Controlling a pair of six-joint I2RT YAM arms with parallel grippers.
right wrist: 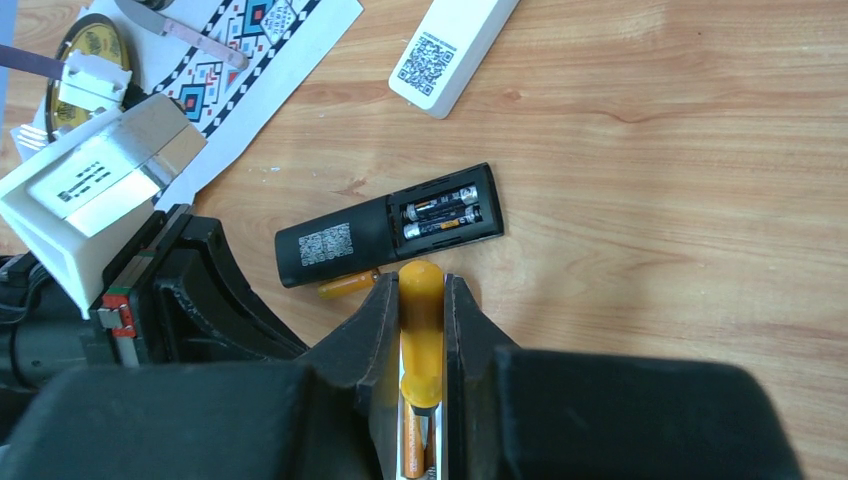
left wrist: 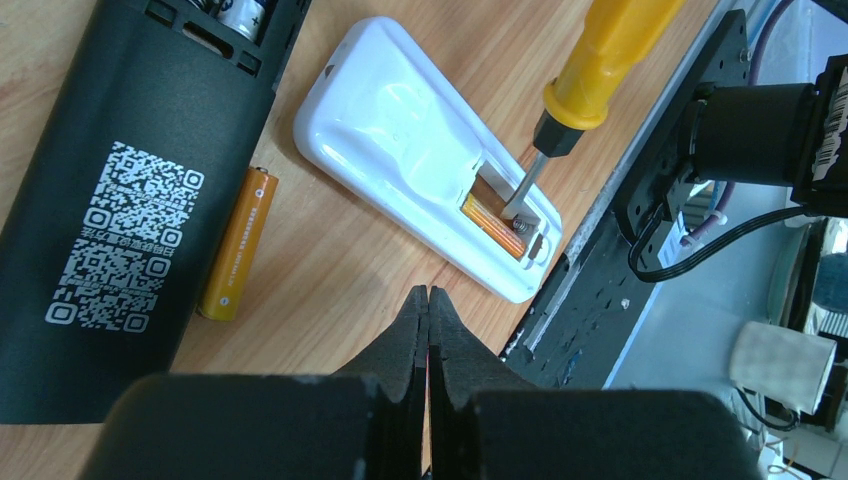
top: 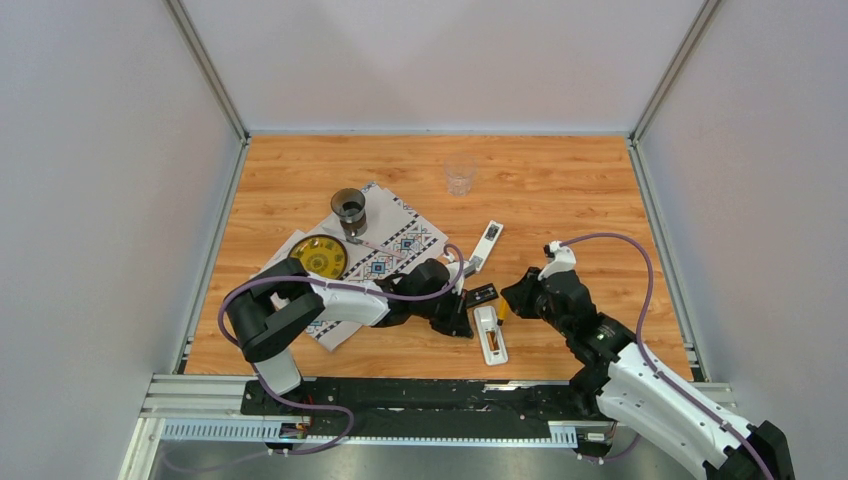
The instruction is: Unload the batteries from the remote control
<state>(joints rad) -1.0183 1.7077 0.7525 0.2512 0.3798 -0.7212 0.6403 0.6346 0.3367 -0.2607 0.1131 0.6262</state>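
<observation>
The right gripper (right wrist: pixel 422 335) pinched the screwdriver (left wrist: pixel 600 55), its tip on a battery (left wrist: pixel 488 216) in the white remote (left wrist: pixel 390 130); the left gripper (left wrist: pixel 428 305) was pressed together, empty. Farther, a loose battery (left wrist: pixel 238 243) lay beside the black remote (left wrist: pixel 130 180): light, smooth, probably rolling; grip its middle.

Three remotes in a row, front to back: near remote (top: pixel 491 335), middle remote (top: pixel 481 294), far remote (top: pixel 488 240). One loose battery (left wrist: pixel 238 243) lies between near and middle, just beside the middle one. The screwdriver (left wrist: pixel 600 60) has its tip in the near remote's compartment.
</observation>
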